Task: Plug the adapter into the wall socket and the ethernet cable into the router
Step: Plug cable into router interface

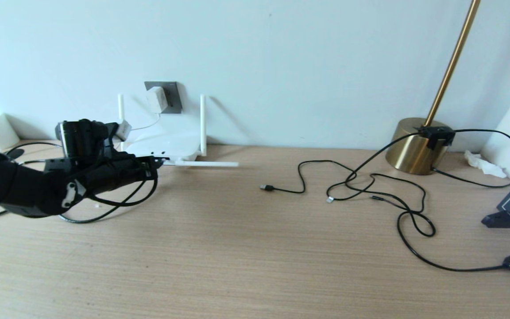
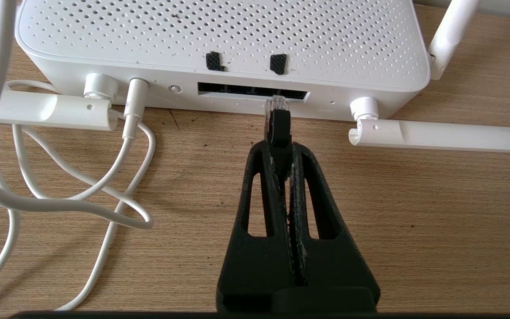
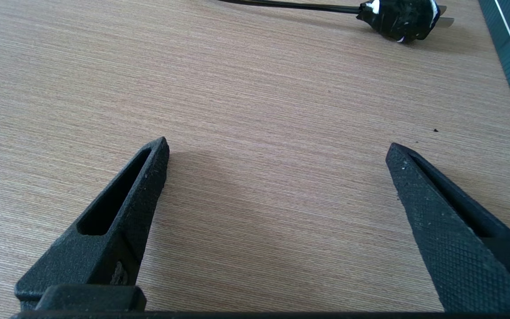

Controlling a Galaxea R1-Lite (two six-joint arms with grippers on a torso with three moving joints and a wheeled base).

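Now left gripper (image 2: 281, 153) clamps ethernet cable (image 2: 278, 124), clear plug tip at router (image 2: 224, 44) port row; adapter (image 1: 156, 99) seated in wall socket (image 1: 173, 95).

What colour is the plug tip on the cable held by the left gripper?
Clear, see-through plastic on the ethernet cable, ahead of a black boot; best seen in the left wrist view, at the router ports.

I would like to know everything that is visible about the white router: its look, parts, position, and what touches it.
The router is a flat white box, plastic by its look, with rounded corners and a top full of small holes. It lies on the wooden desk against the wall, below the wall socket. Two antennas stand upright; two lie flat. A thin white cord is plugged into its port edge. The left pincer holds the ethernet cable with its clear plug at the dark port row.
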